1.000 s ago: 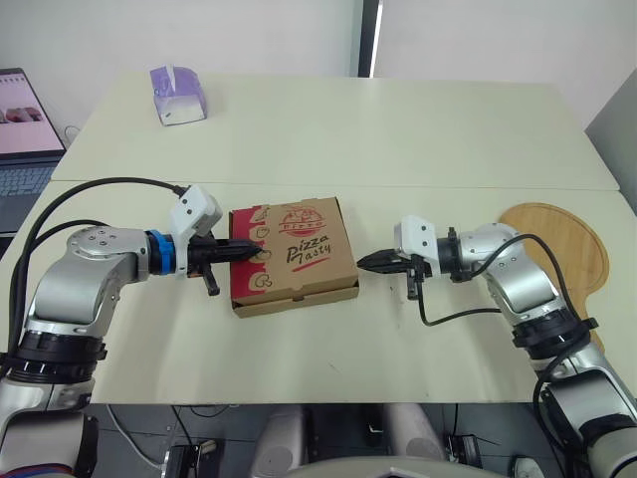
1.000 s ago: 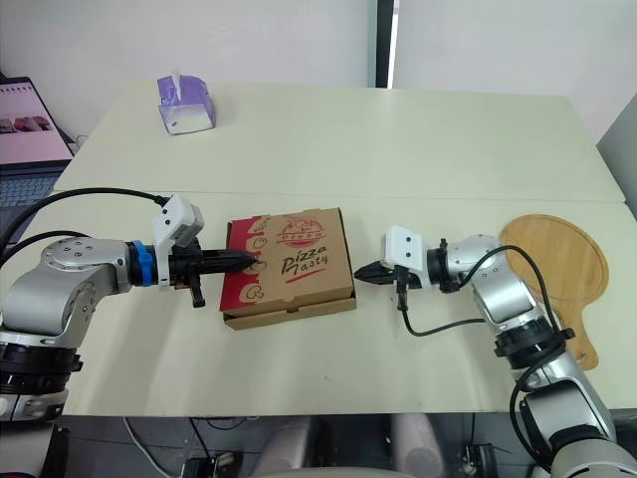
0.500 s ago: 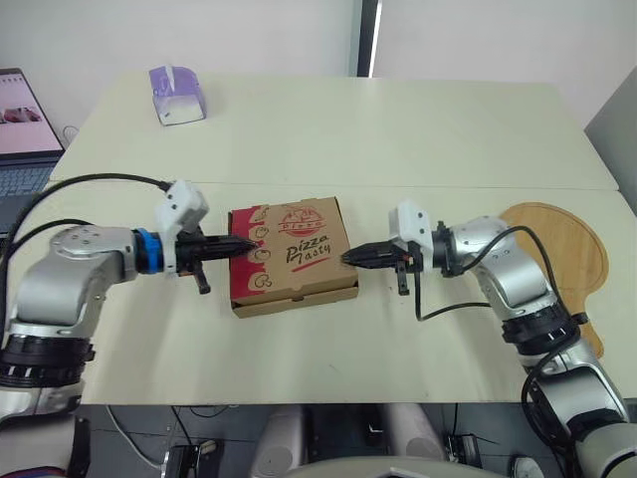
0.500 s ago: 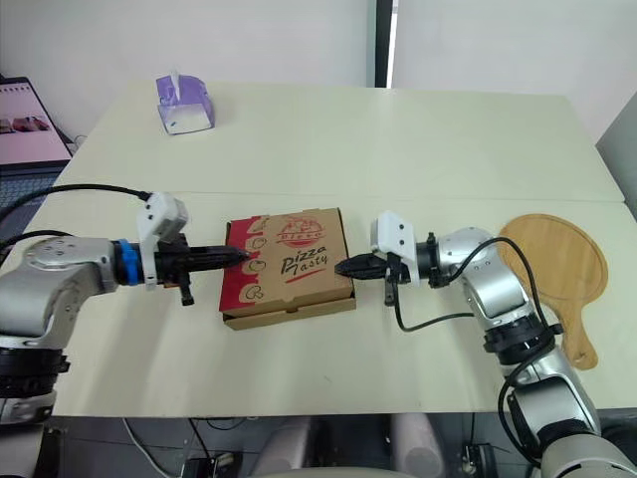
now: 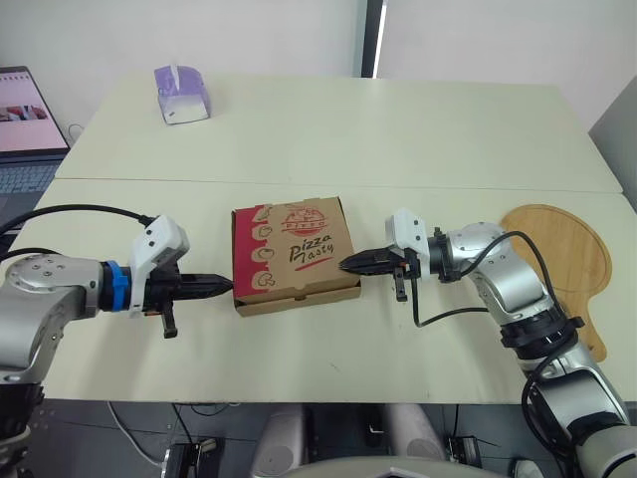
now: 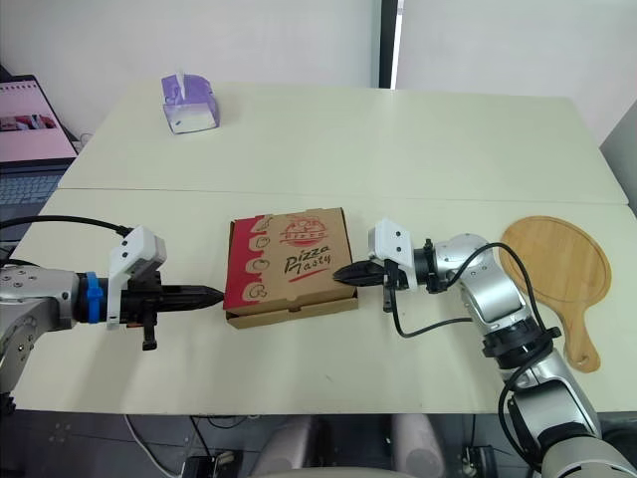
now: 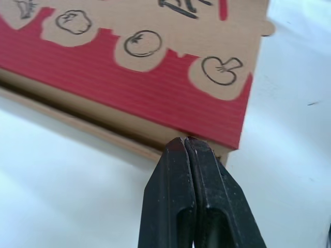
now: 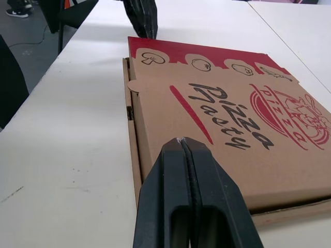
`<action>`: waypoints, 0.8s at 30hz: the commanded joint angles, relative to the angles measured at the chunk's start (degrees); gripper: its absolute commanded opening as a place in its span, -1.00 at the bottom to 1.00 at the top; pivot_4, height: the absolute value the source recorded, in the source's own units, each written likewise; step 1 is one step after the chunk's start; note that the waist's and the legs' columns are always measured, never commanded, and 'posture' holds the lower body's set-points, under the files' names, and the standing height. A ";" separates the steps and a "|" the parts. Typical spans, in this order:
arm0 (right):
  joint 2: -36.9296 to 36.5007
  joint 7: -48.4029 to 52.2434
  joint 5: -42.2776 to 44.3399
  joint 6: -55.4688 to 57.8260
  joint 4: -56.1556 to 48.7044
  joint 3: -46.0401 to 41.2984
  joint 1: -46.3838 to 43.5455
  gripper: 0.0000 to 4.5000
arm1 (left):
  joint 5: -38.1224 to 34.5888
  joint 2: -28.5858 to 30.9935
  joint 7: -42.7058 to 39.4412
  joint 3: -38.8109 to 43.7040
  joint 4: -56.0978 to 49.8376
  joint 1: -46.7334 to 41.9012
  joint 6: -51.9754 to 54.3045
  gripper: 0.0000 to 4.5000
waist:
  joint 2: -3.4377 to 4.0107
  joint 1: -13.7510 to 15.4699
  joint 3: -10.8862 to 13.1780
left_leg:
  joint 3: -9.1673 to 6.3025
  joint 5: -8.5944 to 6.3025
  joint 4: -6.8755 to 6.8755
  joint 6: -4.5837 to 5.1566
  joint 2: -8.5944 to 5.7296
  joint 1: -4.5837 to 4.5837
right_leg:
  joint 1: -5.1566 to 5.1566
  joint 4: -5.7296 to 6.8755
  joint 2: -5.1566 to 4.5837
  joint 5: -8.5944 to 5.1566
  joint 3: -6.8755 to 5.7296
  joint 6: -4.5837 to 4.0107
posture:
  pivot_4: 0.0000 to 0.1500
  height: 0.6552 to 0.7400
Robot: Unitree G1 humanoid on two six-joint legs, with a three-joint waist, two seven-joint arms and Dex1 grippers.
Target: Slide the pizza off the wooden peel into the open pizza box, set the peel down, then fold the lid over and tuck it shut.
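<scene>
Both finger pairs pressed together: left gripper (image 5: 226,286) just off the box (image 5: 294,254) at nine o'clock. The right gripper (image 5: 346,265) overlaps its three o'clock edge.

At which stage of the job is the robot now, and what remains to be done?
Mostly done: the pizza box lies closed, lid flat, and the wooden peel rests bare on the table. In hand: the right gripper, shut, has its tip at the lid's edge; the left gripper, shut, points at the opposite side. Left: perhaps only the tuck, which I cannot confirm is fully in.
</scene>
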 commanded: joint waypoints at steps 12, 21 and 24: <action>-0.85 0.62 -0.38 -1.16 -1.03 -0.45 -0.85 -0.98 | -2.87 3.39 -2.75 2.42 -0.40 -3.24 0.73 -1.00 | 0.00 0.07 0.00 | 0.01 0.00 0.00 0.00 0.00 0.00 | 0.00 -0.01 0.00 0.00 -0.02 0.00 | 1.00 1.00; -1.30 1.04 -0.36 -1.19 -1.08 -0.54 -0.79 -0.98 | -3.29 2.22 -2.23 -0.12 -3.23 -2.67 -0.28 -1.00 | 0.00 0.03 0.00 | 0.02 0.00 0.00 0.00 0.00 0.00 | 0.00 -0.01 0.01 0.00 -0.01 0.00 | 1.00 1.00; -1.47 1.24 -0.30 -1.07 -1.14 -0.58 -0.72 -0.98 | -3.33 0.89 -1.00 -1.38 -3.64 -3.30 -0.03 -1.00 | 0.00 0.03 0.00 | 0.02 0.00 0.00 0.00 0.00 0.00 | 0.00 0.00 0.01 0.00 -0.02 0.00 | 1.00 1.00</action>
